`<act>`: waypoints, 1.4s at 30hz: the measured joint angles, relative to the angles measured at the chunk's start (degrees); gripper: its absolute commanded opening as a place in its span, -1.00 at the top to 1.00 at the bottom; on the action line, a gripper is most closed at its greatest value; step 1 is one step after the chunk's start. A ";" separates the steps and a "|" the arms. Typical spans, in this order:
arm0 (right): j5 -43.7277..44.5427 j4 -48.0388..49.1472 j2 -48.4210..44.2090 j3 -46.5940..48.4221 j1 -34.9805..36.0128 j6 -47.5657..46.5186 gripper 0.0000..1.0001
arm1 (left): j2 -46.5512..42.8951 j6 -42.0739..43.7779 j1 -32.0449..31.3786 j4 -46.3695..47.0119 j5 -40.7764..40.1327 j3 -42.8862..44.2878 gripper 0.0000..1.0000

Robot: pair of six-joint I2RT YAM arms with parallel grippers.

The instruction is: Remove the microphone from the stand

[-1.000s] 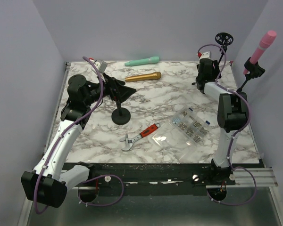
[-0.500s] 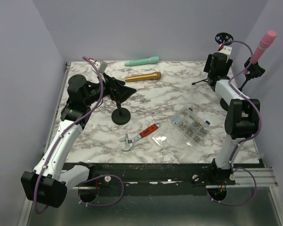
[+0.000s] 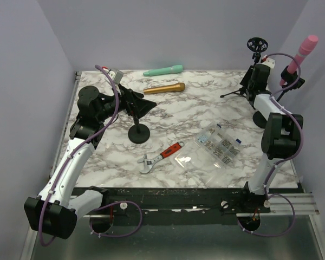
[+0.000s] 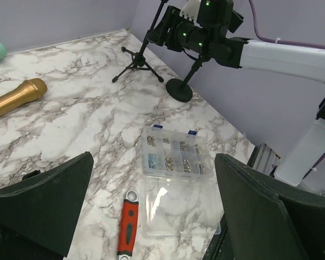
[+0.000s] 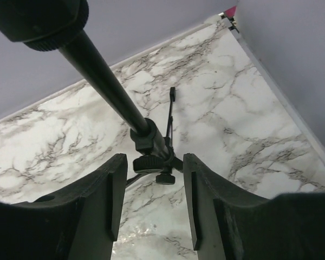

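The left gripper (image 3: 141, 105) hangs at the left of the table over an empty round-base stand (image 3: 139, 132), its jaws spread wide on nothing. It is well apart from the task's thing. The pink microphone (image 3: 302, 52) sits at the far right edge, held in a clip (image 3: 292, 78) high on its stand. Its long axis is tilted, with the head up and to the right. The right gripper (image 5: 151, 184) is much nearer, so the reach looks like its job. Its jaws are apart with nothing clamped, and the microphone lies up and to its right. The overhead view alone shows this. The right wrist view shows only the tripod stand (image 5: 151, 146) ahead of the fingers, and no microphone.
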 measured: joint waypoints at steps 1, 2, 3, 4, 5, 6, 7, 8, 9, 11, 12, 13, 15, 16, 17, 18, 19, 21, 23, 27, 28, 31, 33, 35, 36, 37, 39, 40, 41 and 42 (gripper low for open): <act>-0.31 0.20 0.04 0.00 0.00 0.09 0.11 | 0.00 0.00 0.00 -0.04 0.00 0.00 -0.97; -0.61 0.37 0.13 0.00 -0.02 0.22 0.17 | 0.00 0.00 0.00 -0.11 0.00 0.00 -0.97; -0.96 0.59 0.24 0.00 -0.07 0.24 0.28 | 0.00 0.00 0.00 -0.28 0.00 0.00 -0.97; -1.42 0.76 0.39 0.00 -0.04 0.24 0.39 | 0.00 0.00 0.00 -0.35 0.00 0.00 -0.97; -1.75 0.85 0.61 0.02 -0.04 0.07 0.53 | 0.00 0.00 0.00 -0.44 0.00 0.00 -0.97; -1.95 0.90 0.85 0.02 -0.07 0.20 0.69 | 0.00 0.00 0.00 -0.50 0.00 0.00 -0.97; -2.10 1.07 1.03 0.11 -0.15 0.11 0.84 | 0.00 0.00 0.00 -0.61 0.00 0.00 -0.97; -2.27 1.05 1.09 0.24 -0.17 0.00 0.95 | 0.00 0.00 0.00 -0.74 0.00 0.00 -0.97; -2.47 0.92 1.14 0.35 -0.17 -0.24 0.99 | 0.00 0.00 0.00 -0.87 0.00 0.00 -0.97; -2.54 0.70 1.22 0.66 -0.15 -1.14 0.99 | 0.00 0.00 0.00 -1.18 0.00 0.02 -0.97; -2.43 0.50 1.29 0.83 -0.15 -1.73 0.99 | 0.00 0.00 0.00 -1.22 0.00 0.02 -0.97; -2.05 0.17 1.33 1.03 -0.13 -2.45 0.99 | 0.00 0.00 0.00 -1.25 0.00 0.02 -0.97; -0.74 -0.39 1.62 1.55 0.22 -4.92 0.99 | 0.00 0.00 0.00 -1.22 0.00 0.02 -0.97; 0.55 -0.44 1.84 1.79 0.66 -6.86 0.99 | 0.00 0.00 0.00 -1.25 0.00 0.02 -0.97; 2.43 -0.22 2.14 1.99 1.40 -9.66 0.99 | 0.00 0.00 0.00 -1.25 0.00 0.02 -0.97; 4.96 0.57 2.56 2.01 2.21 -13.03 0.99 | 0.00 0.00 0.00 -1.25 0.00 0.02 -0.97; 8.02 1.86 3.15 1.90 3.15 -17.16 0.99 | 0.00 -0.02 0.00 -1.22 0.00 0.02 -0.97; 14.73 6.25 4.98 1.53 5.57 -26.36 0.99 | 0.00 -0.02 0.00 -1.20 0.00 0.02 -0.97; 21.40 11.41 7.54 1.53 7.74 -36.33 0.99 | 0.00 -0.02 0.00 -1.20 0.00 0.02 -0.97; 27.08 17.14 9.88 1.44 9.75 -48.35 0.99 | 0.00 -0.02 -0.07 -1.20 0.00 0.02 -0.97; 27.28 17.22 9.88 1.36 9.97 -49.72 0.98 | 0.00 -0.02 -0.11 -1.20 0.00 0.02 -0.97; 27.74 17.81 10.34 1.36 10.08 -52.61 0.84 | 0.09 0.00 -0.35 -1.22 0.00 0.02 -0.97; 27.85 18.25 10.54 1.36 10.34 -53.24 0.43 | 0.22 0.00 -0.37 -1.22 0.00 0.02 -0.97; 27.87 18.27 10.54 1.36 10.43 -52.98 0.18 | 0.35 0.00 -0.37 -1.22 0.00 0.02 -0.97; 27.82 18.14 10.54 1.36 10.43 -52.39 0.11 | 0.39 0.00 -0.37 -1.25 0.00 0.02 -0.97; 27.82 17.70 10.51 1.33 10.43 -51.74 0.04 | 0.42 0.00 -0.37 -1.25 0.00 0.02 -0.97; 27.63 16.33 10.43 1.31 10.43 -49.44 -0.18 | 0.42 0.00 -0.37 -1.25 0.00 0.02 -0.97; 27.43 15.61 10.23 1.22 10.43 -48.24 -0.26 | 0.42 0.00 -0.37 -1.25 0.00 0.02 -0.97; 26.88 14.40 9.77 1.09 10.43 -46.66 -0.31 | 0.42 0.00 -0.37 -1.25 0.00 0.02 -0.97; 26.56 13.03 9.07 0.85 10.43 -44.87 -0.33 | 0.42 0.00 -0.37 -1.25 0.00 0.02 -0.97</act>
